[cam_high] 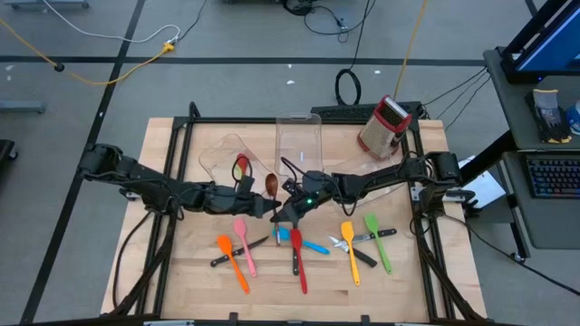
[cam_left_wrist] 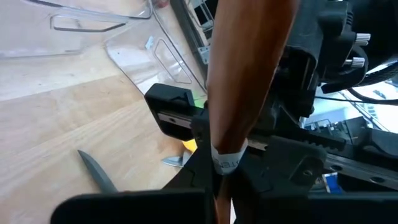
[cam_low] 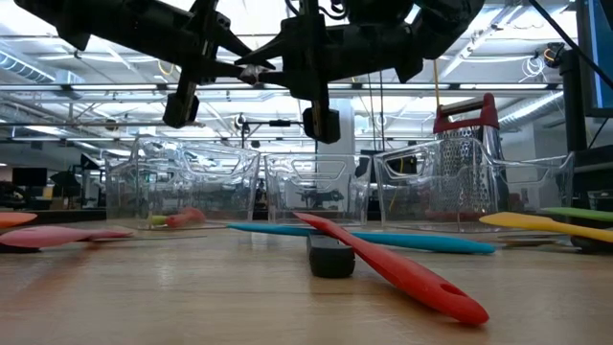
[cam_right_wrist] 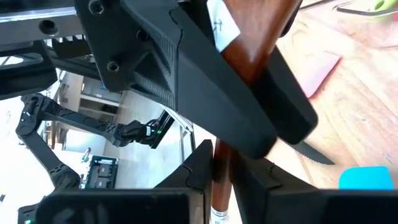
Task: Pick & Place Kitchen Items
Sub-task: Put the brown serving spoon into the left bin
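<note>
Both grippers meet above desk centre: left gripper (cam_high: 272, 206) and right gripper (cam_high: 288, 210) each have fingers closed on the brown spoon (cam_high: 272, 186), held off the desk. Clear bins (cam_high: 299, 140) sit at 12 o'clock, other utensils (cam_high: 298, 258) at 6.

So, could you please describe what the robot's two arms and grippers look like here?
Both arms are dark, nearly black, built of slim jointed segments with cables running alongside. The left arm and right arm look alike. A small green light glows on the right gripper. The left gripper has flat, angular black fingers with screw heads showing near their base.
</note>
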